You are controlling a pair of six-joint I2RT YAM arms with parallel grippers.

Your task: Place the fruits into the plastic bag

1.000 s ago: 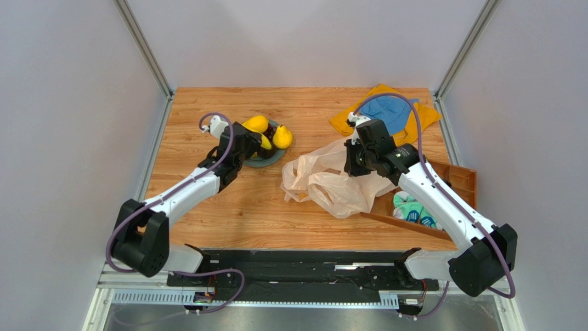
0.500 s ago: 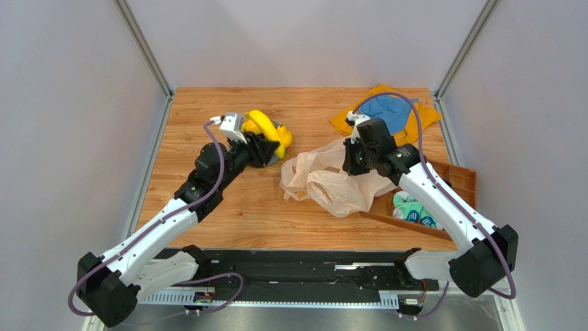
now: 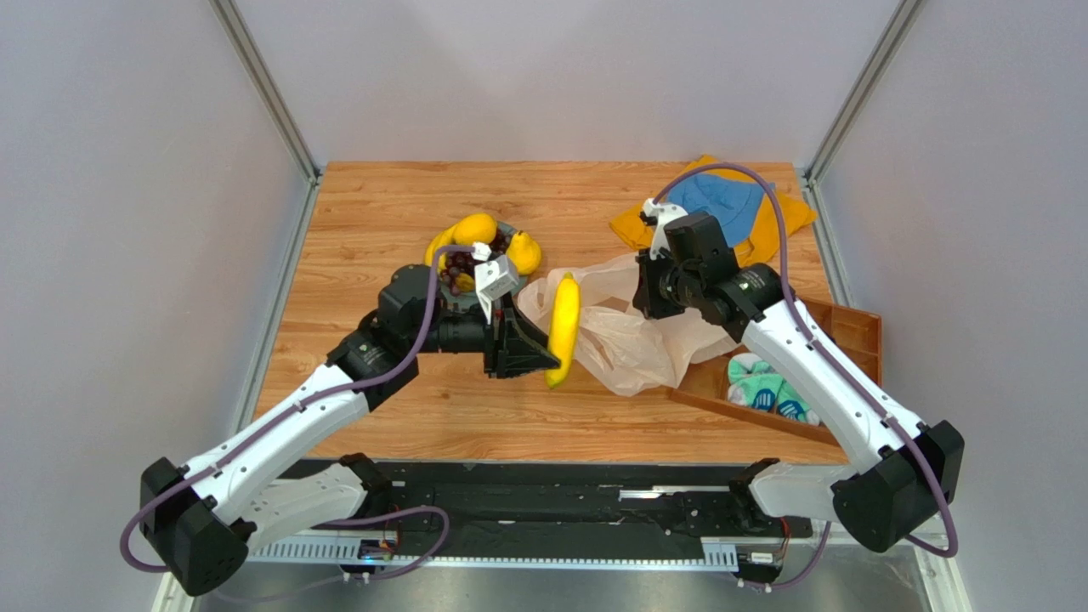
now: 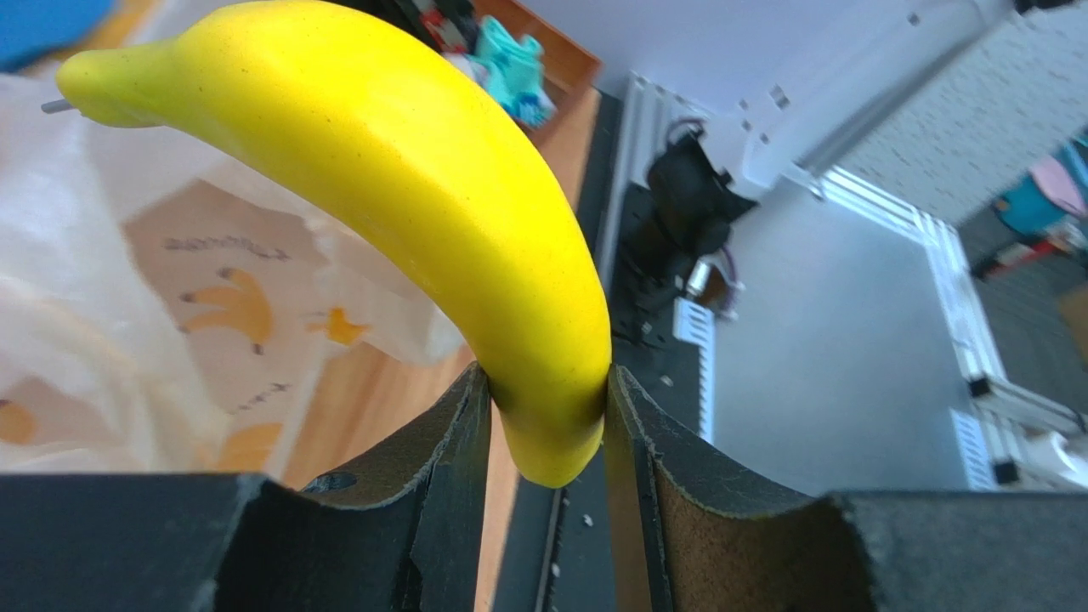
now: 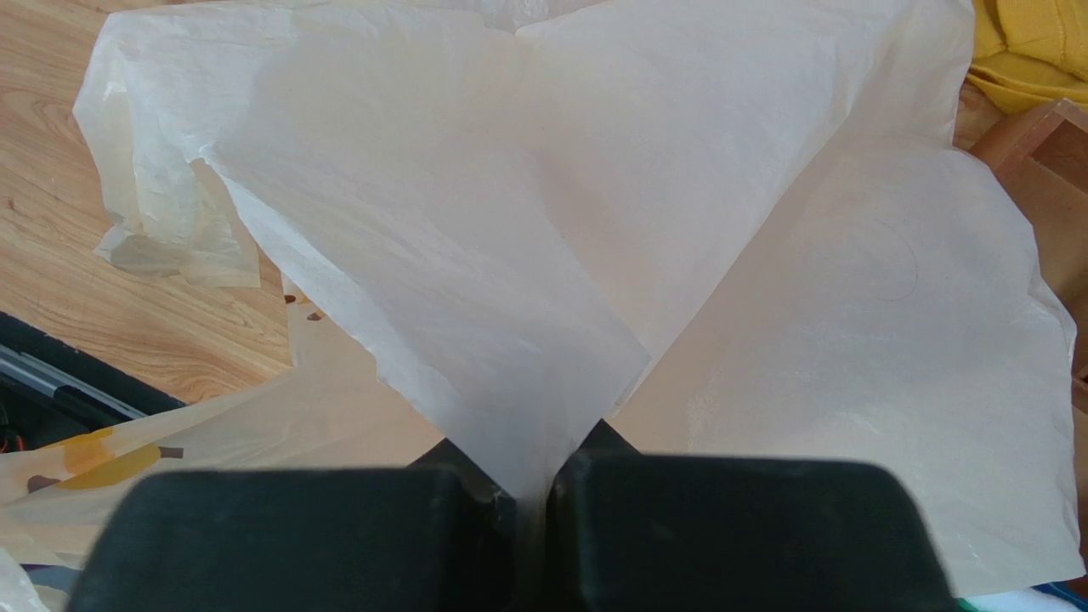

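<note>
In left end effector (image 4: 547, 389): smooth, curved yellow banana (image 4: 409, 166).

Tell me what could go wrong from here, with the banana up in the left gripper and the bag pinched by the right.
1. The left gripper clamps the banana only near one end; the long free part could swing or slip out on the way over.
2. The right gripper pinches just a thin fold of the bag, and no open mouth shows, so the banana may land on top rather than inside.
</note>
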